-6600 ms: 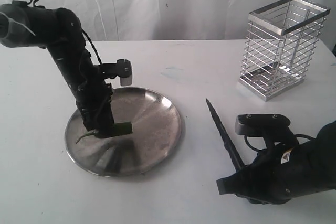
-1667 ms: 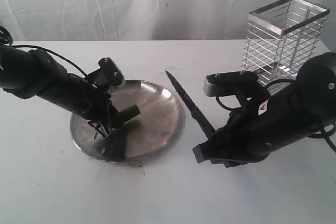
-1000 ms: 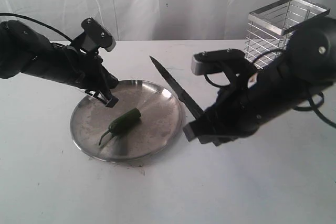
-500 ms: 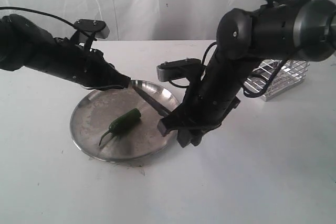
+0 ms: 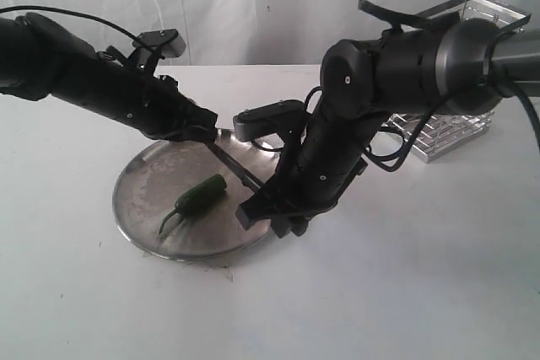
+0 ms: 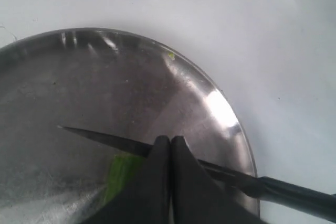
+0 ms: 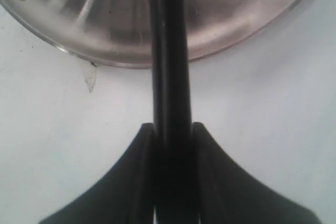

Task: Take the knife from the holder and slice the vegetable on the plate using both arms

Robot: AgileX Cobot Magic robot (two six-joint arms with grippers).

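Fingers of the right gripper (image 7: 170, 140) are clamped on the knife (image 5: 232, 164) by its handle, blade reaching over the plate (image 5: 143, 187) at centre-left of the exterior view. The left gripper (image 6: 170, 153), fingers nearly closed, pinches the blade. The vegetable (image 5: 198, 197) lies on the plate; the holder (image 5: 456, 124) stands upper right.

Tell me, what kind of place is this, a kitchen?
Probably a robot test bench, not a kitchen: a bare white table against a white sheet, holding only a steel plate with a green chili, a wire cutlery holder and two black robot arms.
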